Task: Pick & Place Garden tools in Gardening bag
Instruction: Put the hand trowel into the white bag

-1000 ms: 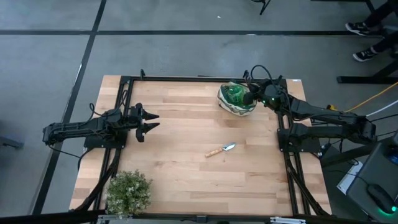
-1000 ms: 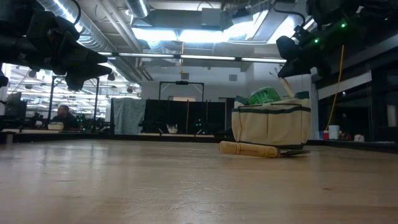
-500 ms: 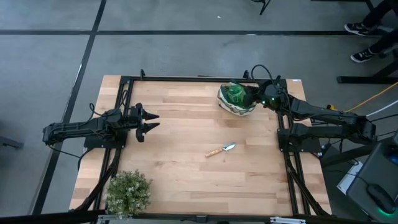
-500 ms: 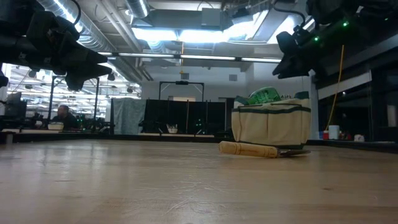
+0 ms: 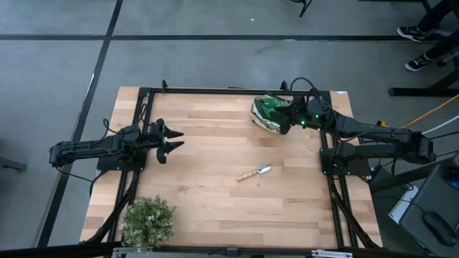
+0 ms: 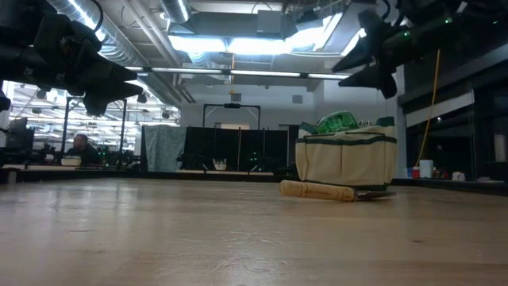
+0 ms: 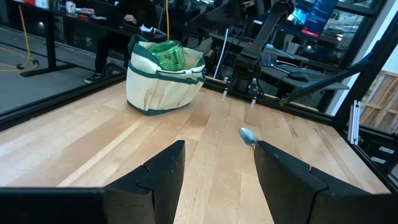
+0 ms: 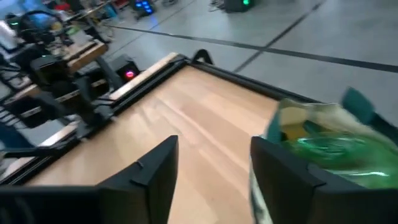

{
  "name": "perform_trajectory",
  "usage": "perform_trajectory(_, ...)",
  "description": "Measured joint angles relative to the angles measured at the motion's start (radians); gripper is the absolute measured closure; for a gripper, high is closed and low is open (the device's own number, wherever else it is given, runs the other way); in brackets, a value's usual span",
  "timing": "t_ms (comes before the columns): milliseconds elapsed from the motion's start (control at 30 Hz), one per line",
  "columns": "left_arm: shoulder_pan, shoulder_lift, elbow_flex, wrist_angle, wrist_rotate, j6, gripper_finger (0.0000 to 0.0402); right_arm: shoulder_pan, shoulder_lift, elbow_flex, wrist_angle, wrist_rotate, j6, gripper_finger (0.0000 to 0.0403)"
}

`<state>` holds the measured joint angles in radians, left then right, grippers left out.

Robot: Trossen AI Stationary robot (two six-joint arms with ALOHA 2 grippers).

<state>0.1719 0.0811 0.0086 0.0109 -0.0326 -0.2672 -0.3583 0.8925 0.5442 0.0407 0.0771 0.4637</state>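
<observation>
1. Wooden table (image 5: 215, 193) framed by black rails, grey floor around it; the low view looks across into a lit workshop with a person seated far off at the left edge.
2. Gardening bag (image 5: 272, 115) stands in the upper right of the high view, on the table near its far edge. A green spray bottle (image 6: 337, 122) shows in its mouth.
3. Trowel (image 5: 254, 173) lies alone on bare wood, centre-right in the high view, metal blade toward the bag, well apart from it. It looks like the only tool not yet bagged.
4. Right gripper (image 5: 285, 119) hovers at the bag's rim, above the table, fingers spread wide and holding nothing.
5. Left gripper (image 5: 172, 140) waits over the left side of the table, fingers also apart and empty, well away from trowel and bag.
6. Bushy plant (image 5: 148, 221) sits at the lower left corner, clear of the work.
7. Risk: a low swing away from the bag could catch the soft rim and drag or tip it, spilling what is inside.
8. Risk: the trowel lies flat and thin; fingers coming down off-centre on the round handle may roll or skid it instead of gripping.
9. Risk: gripped far from its balance point, the trowel may droop and snag the rim on the way in.
</observation>
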Motion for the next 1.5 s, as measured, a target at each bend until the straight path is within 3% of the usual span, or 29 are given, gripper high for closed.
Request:
perform_trajectory(400,0.0,0.0,0.0,0.0,0.0,0.0,0.021,0.141,0.044,0.0,0.058,-0.014,0.001,0.0127)
perform_trajectory(667,0.0,0.0,0.0,0.0,0.0,0.0,0.0212,0.261,0.163,0.024,0.103,-0.02,0.019,0.0126)
perform_trajectory(1233,0.0,0.0,0.0,0.0,0.0,0.0,0.0212,0.45,0.441,0.113,0.089,-0.228,0.008,0.0126)
perform_trajectory(1500,0.0,0.0,0.0,0.0,0.0,0.0,0.021,0.506,0.519,0.113,0.09,-0.233,0.007,0.0126)
